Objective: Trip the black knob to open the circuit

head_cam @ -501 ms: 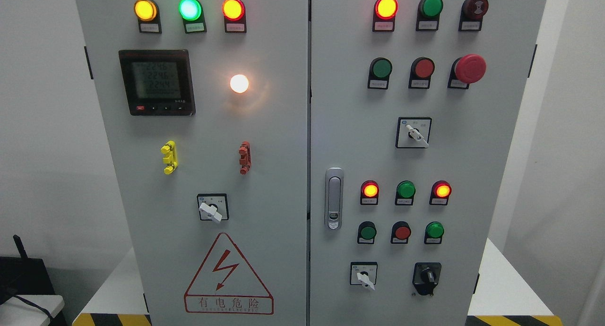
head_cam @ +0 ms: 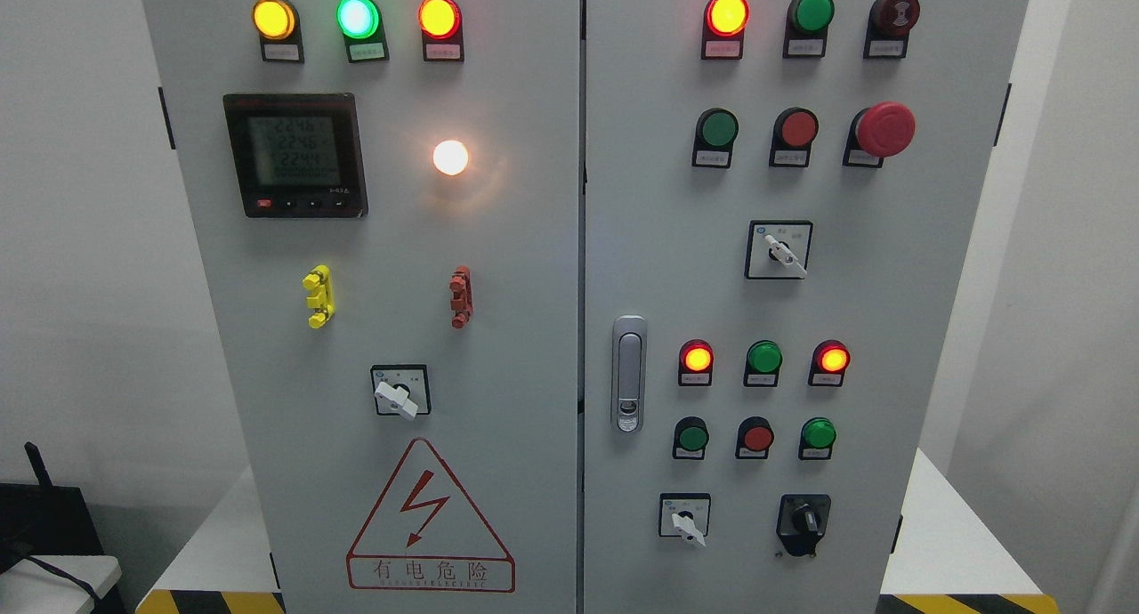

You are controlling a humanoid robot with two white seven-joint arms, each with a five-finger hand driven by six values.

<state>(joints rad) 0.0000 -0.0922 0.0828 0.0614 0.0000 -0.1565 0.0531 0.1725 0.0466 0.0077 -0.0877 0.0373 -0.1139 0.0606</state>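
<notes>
The black knob (head_cam: 803, 522) sits at the lower right of the grey cabinet's (head_cam: 534, 285) right door, beside a white selector switch (head_cam: 684, 518). On the left door, a red warning triangle (head_cam: 430, 518) reads "有电危险"; the meter (head_cam: 294, 155) shows 2246, 2246, 2244. Neither hand is visible, so their state cannot be told.

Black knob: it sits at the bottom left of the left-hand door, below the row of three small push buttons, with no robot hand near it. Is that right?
Not quite. The head view shows the black knob at the bottom right of the right-hand door, to the right of a white selector switch. The rest holds: it lies below the three small push buttons, and no robot hand is in view.
</notes>
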